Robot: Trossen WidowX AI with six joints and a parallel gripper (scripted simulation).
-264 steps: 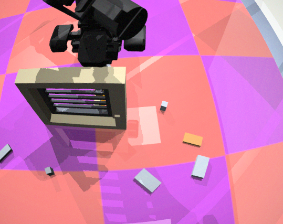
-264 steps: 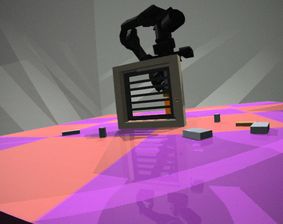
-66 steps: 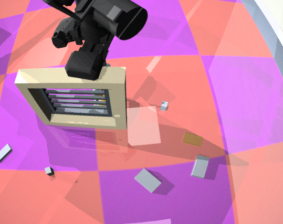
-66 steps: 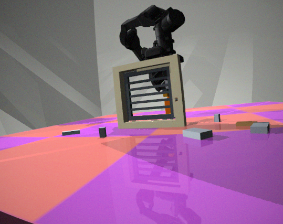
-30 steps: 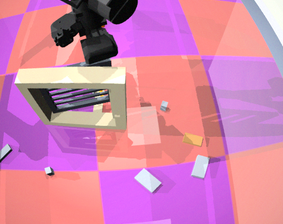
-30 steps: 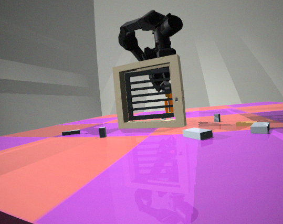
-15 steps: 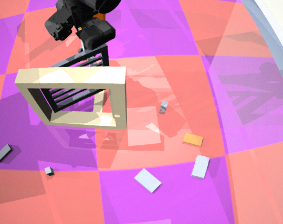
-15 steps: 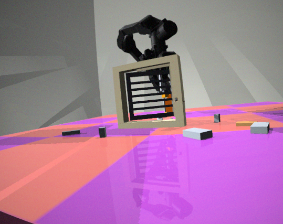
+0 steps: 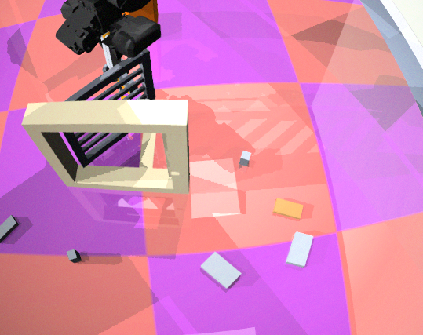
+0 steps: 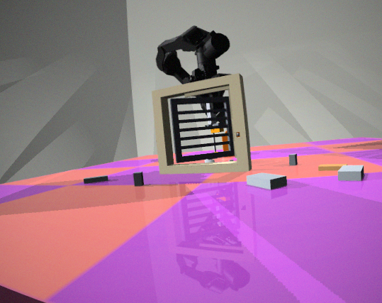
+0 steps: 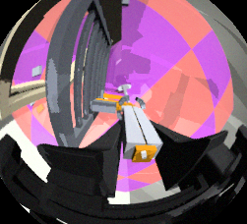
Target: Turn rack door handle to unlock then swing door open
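Note:
The black barred door [image 9: 101, 80] [image 10: 198, 101] [image 11: 57, 84] stands partly open, swung out behind the cream frame [image 9: 85, 112] [image 10: 244, 121] [image 11: 5, 105] on the arm's side, clearly short of a right angle. Its upright handle [image 9: 107, 53] [image 10: 208, 110] [image 11: 140, 125] is a long pale grey bar with an orange end, standing off the door's free edge. My gripper [image 11: 133, 123] is shut on the handle, with one black finger on each side of it in the wrist view. The exact turn of the handle is hard to tell. In the top view the arm partly hides the fingers.
In front of the frame lie two pale blocks [image 9: 220, 269] [image 9: 300, 249], a dark flat block [image 9: 5, 228] [image 10: 96, 179] and a small dark block [image 9: 74, 256] [image 10: 138, 179]. To the frame's right are an orange block [image 9: 288, 209] and a small upright grey block [image 9: 245, 158] [image 10: 293, 159].

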